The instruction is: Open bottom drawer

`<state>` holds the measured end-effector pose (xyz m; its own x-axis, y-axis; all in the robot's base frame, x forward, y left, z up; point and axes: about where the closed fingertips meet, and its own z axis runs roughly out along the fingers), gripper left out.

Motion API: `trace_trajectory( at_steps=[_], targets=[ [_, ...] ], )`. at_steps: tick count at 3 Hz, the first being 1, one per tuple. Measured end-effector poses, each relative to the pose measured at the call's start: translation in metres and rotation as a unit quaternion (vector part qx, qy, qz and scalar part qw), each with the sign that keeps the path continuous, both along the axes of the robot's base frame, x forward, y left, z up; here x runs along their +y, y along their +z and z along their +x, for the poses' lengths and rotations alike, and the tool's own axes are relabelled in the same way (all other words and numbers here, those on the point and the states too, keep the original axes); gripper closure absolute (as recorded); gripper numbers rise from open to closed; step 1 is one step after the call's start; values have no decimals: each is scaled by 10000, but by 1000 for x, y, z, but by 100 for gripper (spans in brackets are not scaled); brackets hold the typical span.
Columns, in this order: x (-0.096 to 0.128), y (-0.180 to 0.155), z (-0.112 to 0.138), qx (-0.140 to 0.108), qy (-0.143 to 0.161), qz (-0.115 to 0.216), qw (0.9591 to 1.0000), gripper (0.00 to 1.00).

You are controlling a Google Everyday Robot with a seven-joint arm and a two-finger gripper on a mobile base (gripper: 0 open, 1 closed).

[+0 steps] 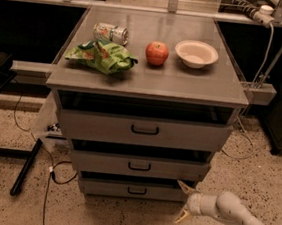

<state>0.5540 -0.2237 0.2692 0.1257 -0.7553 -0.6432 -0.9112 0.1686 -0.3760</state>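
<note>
- gripper (pixel 180 202) is low on the right, fingers spread wide, right by the bottom drawer's (pixel 108 187) right end
- drawer looks shut, I think

No legible text anywhere

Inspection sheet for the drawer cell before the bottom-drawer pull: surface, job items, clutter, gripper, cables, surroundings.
Surface: grey cabinet top, carrying four items.
Job's things: bottom drawer looks shut; its black handle is untouched.
Clutter: tipped can, green snack bag, apple, white bowl, all on the top.
Grippers: gripper open, low by the bottom drawer's right end, off the handle.
Cables: black cable on the floor left of the cabinet; white cord hanging at right rear.
Surroundings: speckled floor; black bar lying at left.
</note>
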Motion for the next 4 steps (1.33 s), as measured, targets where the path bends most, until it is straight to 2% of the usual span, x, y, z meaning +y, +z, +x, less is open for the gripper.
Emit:
trace_trajectory(
  at_steps=[1,2,3,4],
  targets=[
    [0,0,0,0,0,0,10000,0],
    [7,-15,2,46,10,-79,10000,0],
    [14,-49,9,274,-64,-42,9996,0],
    [14,-70,22,338,-158,16,9993,0]
  ],
)
